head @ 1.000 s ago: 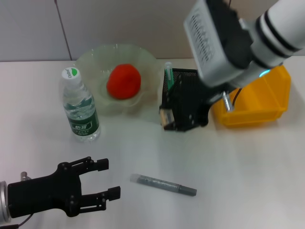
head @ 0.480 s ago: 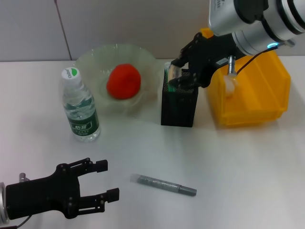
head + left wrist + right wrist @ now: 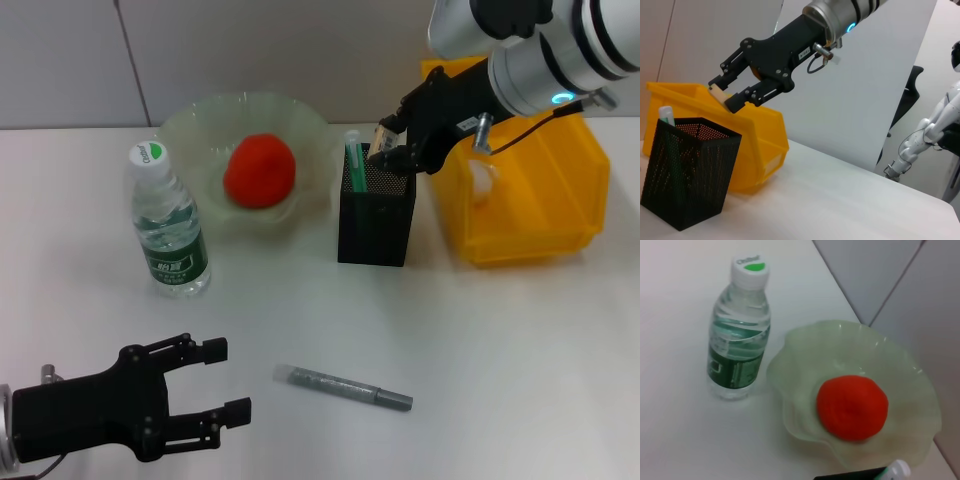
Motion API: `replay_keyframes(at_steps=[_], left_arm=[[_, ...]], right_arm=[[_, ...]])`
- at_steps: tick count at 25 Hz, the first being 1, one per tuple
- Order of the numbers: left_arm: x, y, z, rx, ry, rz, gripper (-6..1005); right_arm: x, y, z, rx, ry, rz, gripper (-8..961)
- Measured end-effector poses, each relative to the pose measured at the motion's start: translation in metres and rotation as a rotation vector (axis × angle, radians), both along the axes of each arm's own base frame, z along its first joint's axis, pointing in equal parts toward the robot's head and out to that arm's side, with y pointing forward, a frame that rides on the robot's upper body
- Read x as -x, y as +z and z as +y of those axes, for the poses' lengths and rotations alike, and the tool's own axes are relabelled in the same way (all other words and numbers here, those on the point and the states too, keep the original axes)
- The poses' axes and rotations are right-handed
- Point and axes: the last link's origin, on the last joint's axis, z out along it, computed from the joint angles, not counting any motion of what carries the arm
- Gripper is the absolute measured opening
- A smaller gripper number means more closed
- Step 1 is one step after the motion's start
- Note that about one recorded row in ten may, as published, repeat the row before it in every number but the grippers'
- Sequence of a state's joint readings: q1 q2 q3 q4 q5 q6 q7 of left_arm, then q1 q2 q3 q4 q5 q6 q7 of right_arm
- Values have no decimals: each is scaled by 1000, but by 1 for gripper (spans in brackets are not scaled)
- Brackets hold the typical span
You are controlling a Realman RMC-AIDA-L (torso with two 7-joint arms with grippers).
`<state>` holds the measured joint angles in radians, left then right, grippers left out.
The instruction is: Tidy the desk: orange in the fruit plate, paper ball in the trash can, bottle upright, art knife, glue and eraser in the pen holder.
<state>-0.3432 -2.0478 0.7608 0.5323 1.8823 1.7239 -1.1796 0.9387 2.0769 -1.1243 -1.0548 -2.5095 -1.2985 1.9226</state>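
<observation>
While the left end effector (image 3: 215,385) rests low over the near-left part of the white desk (image 3: 500,340), its black fingers stand spread apart with nothing between them. Farther back on that side, the bottle (image 3: 166,222) stands upright on the desk, its white cap up and its green label facing forward. Just beside it, toward the middle, lies the fruit plate (image 3: 310,125), a pale-green bowl with a wavy rim, and the orange (image 3: 260,171) sits inside it. Near the front of the desk, about in the middle, a grey pen-like stick (image 3: 343,387) lies flat, well apart from everything else. Behind it stands the pen holder (image 3: 375,215), a square black mesh cup, just beside the plate; a green tube with a white tip (image 3: 354,150) pokes up from its back-left corner. Directly above the holder's open top hangs the right end effector (image 3: 390,146), reaching in from the upper right. Its fingers pinch the eraser (image 3: 384,136), a small tan block, held clear of the mesh rim; the left wrist view shows the same block (image 3: 720,93) gripped between the two black fingers, above the holder (image 3: 687,177) and not touching it. Just to the right, beside the holder, sits the trash can (image 3: 540,215), the bright-yellow bin, partly hidden by the right arm.
</observation>
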Motion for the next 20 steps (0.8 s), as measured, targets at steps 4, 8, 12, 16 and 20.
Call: replay_keyframes(at_steps=[4, 8, 12, 16, 20], left_arm=[[0, 0, 0, 2, 0, 0, 829], [0, 0, -1, 2, -1, -1, 829], [0, 0, -1, 2, -1, 0, 829], [1, 2, 0, 1, -1, 2, 830], [2, 2, 0, 0, -1, 4, 830]], right_arm=[[-6, -5, 3, -10, -43, 15, 458], [-13, -10, 6, -22, -74, 24, 462], [-15, -10, 7, -32, -93, 33, 466], [-15, -10, 7, -37, -105, 39, 470], [-16, -9, 8, -50, -105, 43, 513]])
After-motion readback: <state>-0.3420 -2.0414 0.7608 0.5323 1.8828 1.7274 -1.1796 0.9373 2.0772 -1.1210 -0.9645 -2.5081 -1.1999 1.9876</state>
